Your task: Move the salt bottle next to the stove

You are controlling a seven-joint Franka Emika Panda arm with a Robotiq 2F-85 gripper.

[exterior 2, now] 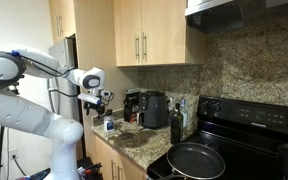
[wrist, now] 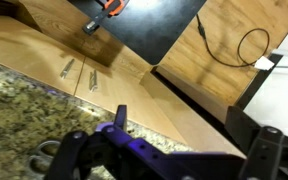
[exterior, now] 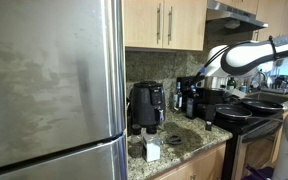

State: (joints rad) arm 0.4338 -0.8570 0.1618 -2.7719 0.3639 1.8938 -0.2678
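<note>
**Salt bottle at the counter's front edge, gripper empty**

The salt bottle (exterior: 152,150), small, squat and white, stands on the speckled granite countertop (exterior: 189,140) near its front edge, in front of the boxy black appliance (exterior: 147,105) and well apart from the stove (exterior: 252,118). On the glossy black stove sit round dark pans (exterior 2: 194,160). A taller dark bottle (exterior 2: 176,123) stands between appliance and stove. The gripper (exterior 2: 96,102) hangs off the counter's edge near the salt bottle; in the wrist view its fingers (wrist: 69,153) are spread wide, holding nothing, above wooden cabinet doors (wrist: 134,80).
</note>
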